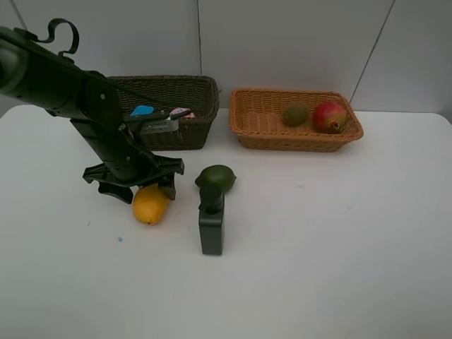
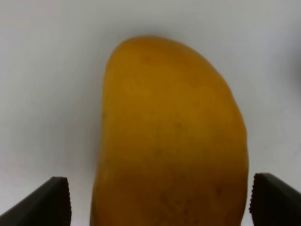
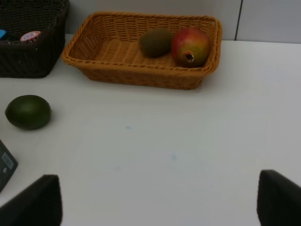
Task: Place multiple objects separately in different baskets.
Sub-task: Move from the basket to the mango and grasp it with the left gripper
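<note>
The bottle's (image 1: 211,227) label is cut off at the frame edge and unreadable. The left arm hides much of the dark basket's (image 1: 194,131) contents. The left gripper (image 2: 160,200) stands spread either side of the mango (image 1: 150,205), which lies on the table (image 1: 339,247). The right gripper (image 3: 157,197) is spread and empty.

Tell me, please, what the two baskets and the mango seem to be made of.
Dark basket: woven wicker-like strands, matte olive-brown. Orange basket: same visible weave, tan, slight sheen; possibly plastic. Mango: smooth, even yellow-orange skin; real or plastic, unclear.

High view overlooks table (image 1: 339,268); left wrist close on mango (image 2: 169,136); right wrist low, facing shared tan basket (image 3: 141,77).
</note>
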